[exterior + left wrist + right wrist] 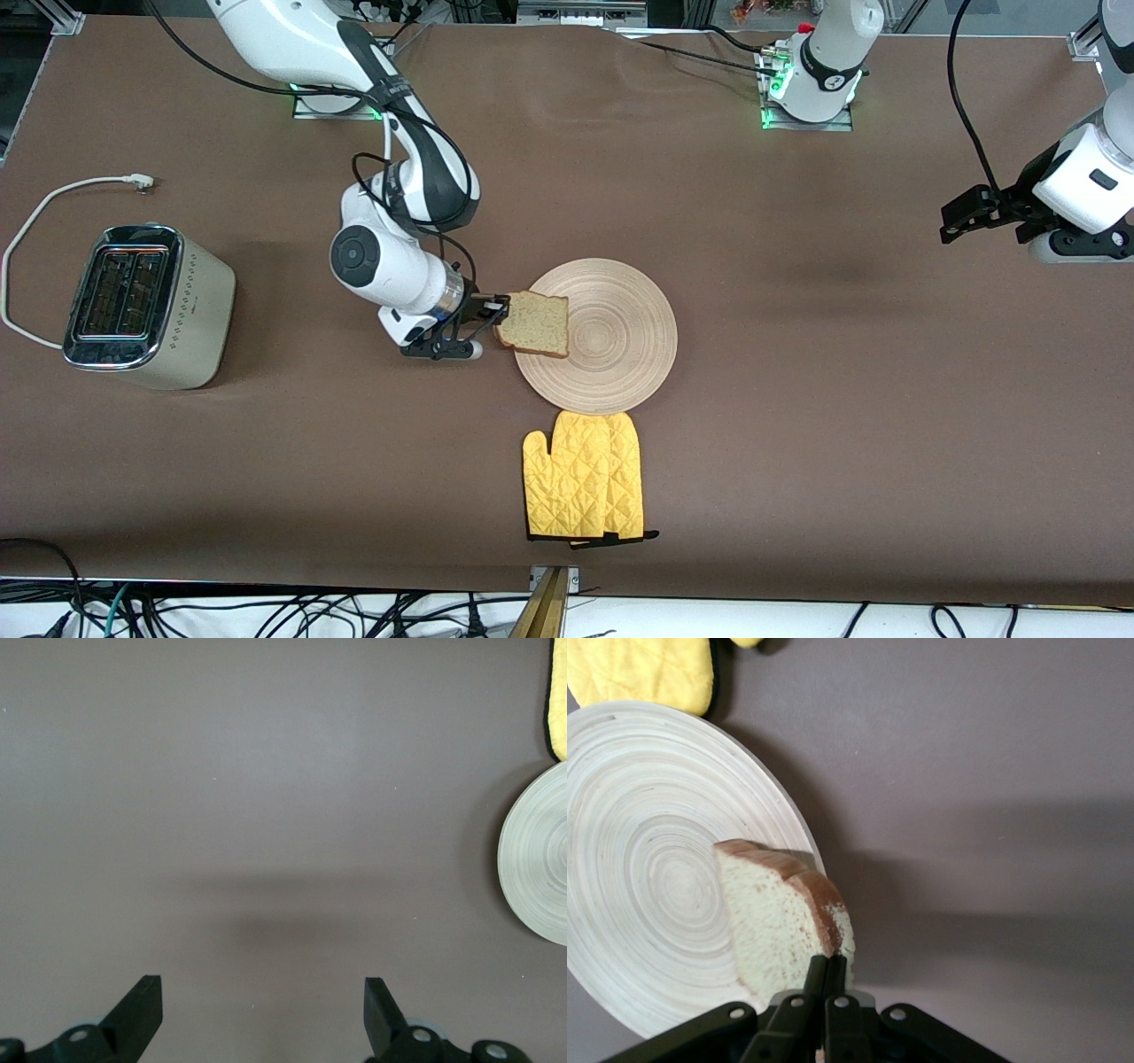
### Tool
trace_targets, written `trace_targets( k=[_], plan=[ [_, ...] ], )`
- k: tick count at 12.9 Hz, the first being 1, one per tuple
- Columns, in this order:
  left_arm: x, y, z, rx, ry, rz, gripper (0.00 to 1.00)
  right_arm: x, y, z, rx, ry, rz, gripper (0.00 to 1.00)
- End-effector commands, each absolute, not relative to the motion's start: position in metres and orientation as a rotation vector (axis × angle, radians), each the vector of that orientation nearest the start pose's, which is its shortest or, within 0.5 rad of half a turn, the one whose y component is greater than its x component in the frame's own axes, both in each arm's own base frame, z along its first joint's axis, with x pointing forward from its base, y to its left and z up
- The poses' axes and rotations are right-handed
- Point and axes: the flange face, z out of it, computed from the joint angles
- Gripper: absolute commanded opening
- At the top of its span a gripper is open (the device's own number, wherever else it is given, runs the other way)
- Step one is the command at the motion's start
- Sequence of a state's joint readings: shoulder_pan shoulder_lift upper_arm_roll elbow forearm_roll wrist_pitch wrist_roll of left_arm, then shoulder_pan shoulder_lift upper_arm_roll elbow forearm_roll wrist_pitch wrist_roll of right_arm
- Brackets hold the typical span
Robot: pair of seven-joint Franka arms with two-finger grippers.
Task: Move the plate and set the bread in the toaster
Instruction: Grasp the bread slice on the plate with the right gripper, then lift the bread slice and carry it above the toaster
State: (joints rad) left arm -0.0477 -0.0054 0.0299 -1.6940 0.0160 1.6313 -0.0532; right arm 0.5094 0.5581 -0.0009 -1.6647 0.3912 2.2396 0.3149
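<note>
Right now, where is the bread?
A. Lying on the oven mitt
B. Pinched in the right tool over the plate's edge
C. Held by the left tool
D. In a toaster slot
B: the right tool is shut on the bread at the plate's edge.

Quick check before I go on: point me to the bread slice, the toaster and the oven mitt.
bread slice [537, 323], front view, middle of its speckled face.
toaster [199, 323], front view, cream side panel.
oven mitt [580, 483], front view, centre of the quilted yellow palm.
</note>
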Motion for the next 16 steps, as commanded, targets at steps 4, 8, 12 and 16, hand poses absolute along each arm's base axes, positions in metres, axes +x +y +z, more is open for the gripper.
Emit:
trace_targets(
  k=[4,8,12,16],
  plan=[
    [0.555,-0.008,0.595,-3.130,-0.047,0.074,1.00,0.613,0.323,0.386,-3.050,-0.162,0.238,0.00],
    [0.557,-0.005,0.590,-3.129,-0.047,0.086,1.00,0.628,0.260,0.445,-3.133,-0.299,0.403,0.00],
    [0.561,0.001,0.585,-3.138,-0.067,0.096,1.00,0.639,0.154,0.515,-3.282,-0.560,0.388,0.00],
    [0.561,-0.005,0.585,-3.139,-0.056,0.096,1.00,0.650,0.030,0.541,-3.335,-0.736,0.467,0.00]
  ],
)
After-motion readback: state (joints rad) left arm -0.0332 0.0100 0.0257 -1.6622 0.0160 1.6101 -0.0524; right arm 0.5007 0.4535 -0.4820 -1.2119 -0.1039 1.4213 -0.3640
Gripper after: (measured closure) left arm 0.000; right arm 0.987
